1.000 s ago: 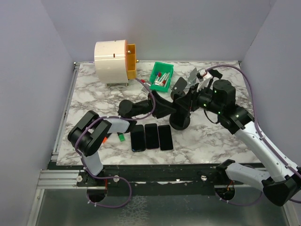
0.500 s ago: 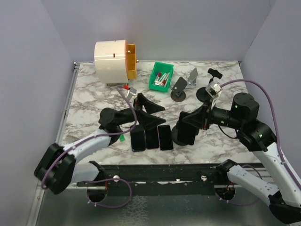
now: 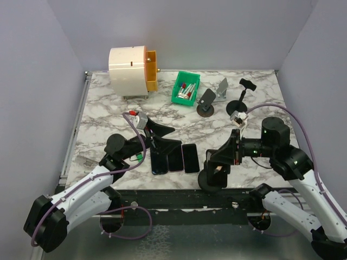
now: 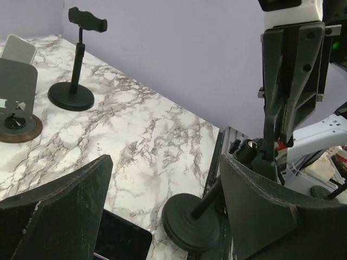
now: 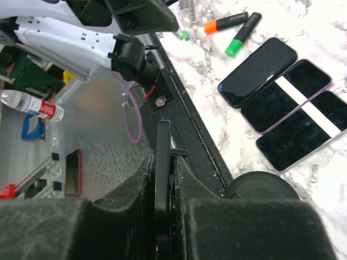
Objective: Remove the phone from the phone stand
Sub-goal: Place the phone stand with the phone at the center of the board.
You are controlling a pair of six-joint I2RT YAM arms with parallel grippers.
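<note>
Where marble table (image 3: 108,116) ends at near rail (image 3: 162,196): phone stand (image 3: 212,180), round base at bottom, pole rising. Top pinched by right gripper (image 5: 164,184), fingers (image 5: 81,227) pressed on thin dark slab (image 5: 162,143); phone or clamp, cannot tell. Left of it, high over table, left gripper (image 4: 165,168), fingers (image 4: 59,216) spread wide, nothing between. Beneath, three phones (image 3: 174,157) flat on table, side by side, apart from stand. Beside them, green marker (image 3: 140,157).

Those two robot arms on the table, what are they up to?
The right gripper is clamped on the upper part of a black phone stand at the table's near edge. The left gripper hangs open beside three phones lying flat side by side.
</note>
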